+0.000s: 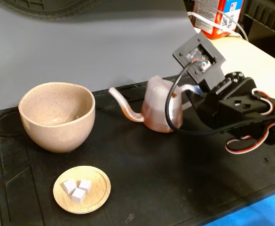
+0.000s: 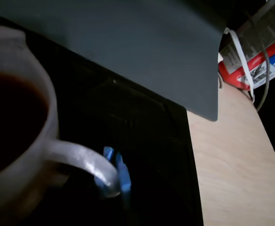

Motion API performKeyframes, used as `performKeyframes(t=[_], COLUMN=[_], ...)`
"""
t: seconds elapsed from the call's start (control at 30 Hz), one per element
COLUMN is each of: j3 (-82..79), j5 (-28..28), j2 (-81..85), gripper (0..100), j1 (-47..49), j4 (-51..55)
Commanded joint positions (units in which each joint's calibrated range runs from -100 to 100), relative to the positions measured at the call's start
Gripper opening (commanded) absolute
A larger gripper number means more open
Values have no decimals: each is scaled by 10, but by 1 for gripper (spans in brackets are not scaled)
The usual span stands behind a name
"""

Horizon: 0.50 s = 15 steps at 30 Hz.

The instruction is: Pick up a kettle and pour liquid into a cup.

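The kettle [image 1: 157, 107], translucent pinkish-white, stands upright on the black mat [image 1: 175, 179], its thin spout [image 1: 123, 104] pointing left toward the cup. Dark reddish-brown liquid [image 2: 10, 122] shows inside it in the wrist view, next to its loop handle [image 2: 81, 160]. The speckled beige-pink cup [image 1: 57, 117] stands at the left of the mat, apart from the spout. My gripper [image 1: 184, 96] is at the kettle's right side, by the handle. One blue-taped fingertip [image 2: 121, 172] lies against the handle loop. The gripper is closed on the handle.
A small wooden saucer [image 1: 82, 189] with three white cubes sits at the mat's front left. A red and white box [image 1: 217, 16] stands on the wooden table [image 2: 236, 165] behind the arm. A grey backdrop rises behind the mat.
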State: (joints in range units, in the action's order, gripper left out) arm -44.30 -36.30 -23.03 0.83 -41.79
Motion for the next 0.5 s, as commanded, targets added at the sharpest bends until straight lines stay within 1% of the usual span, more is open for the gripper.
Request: performKeyframes(t=[0.0,0.13,0.23,0.43,0.47], j3=[19,12,12,17,18], j5=[-5,-5,-39,-39,-47], j2=[61,90,101,119,129], gripper=[1,1,1,1,1], j1=[5,6,21,35,35], j4=[-2,-1,-1,-1,4])
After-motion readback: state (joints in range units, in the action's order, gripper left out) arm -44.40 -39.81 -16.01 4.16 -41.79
